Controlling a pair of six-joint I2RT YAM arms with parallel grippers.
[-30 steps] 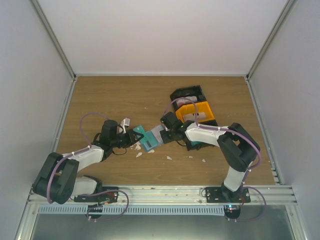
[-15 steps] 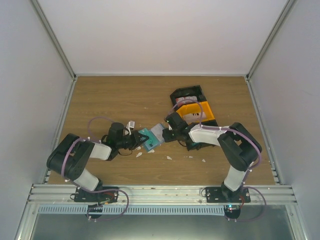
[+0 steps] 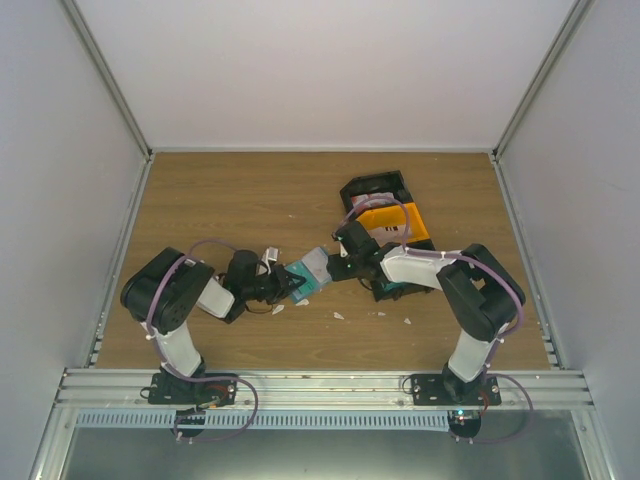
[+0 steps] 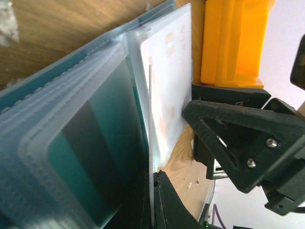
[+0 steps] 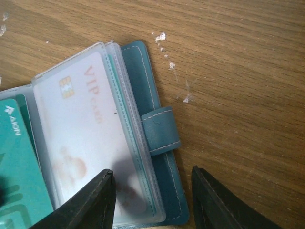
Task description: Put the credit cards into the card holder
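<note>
One white card (image 5: 81,138) with red lettering and a gold chip sits fully inside a clear sleeve (image 5: 116,71) of the opened card holder (image 5: 143,62), and a green card (image 5: 16,157) is held at the neighbouring pocket, not yet in it, so at least part of the task appears done. Whether cards beyond these remain to be loaded cannot be told: a pale object lies in the orange bin (image 3: 400,218), too small to identify, and only small white scraps (image 5: 186,98) show on the table (image 5: 238,71) near the holder. The card holder is near the middle of the table, between the two arms, lying open and flat. The left gripper (image 4: 153,210) is pressed together on the green card, holding it over the holder. The right gripper (image 5: 152,174) hovers just beside it with its jaws spread, one finger over the sleeved card and the other past the holder's outer edge, pinching nothing; contact with the sleeve cannot be confirmed. Judged from this, the step in hand is putting the green card into the neighbouring pocket.
</note>
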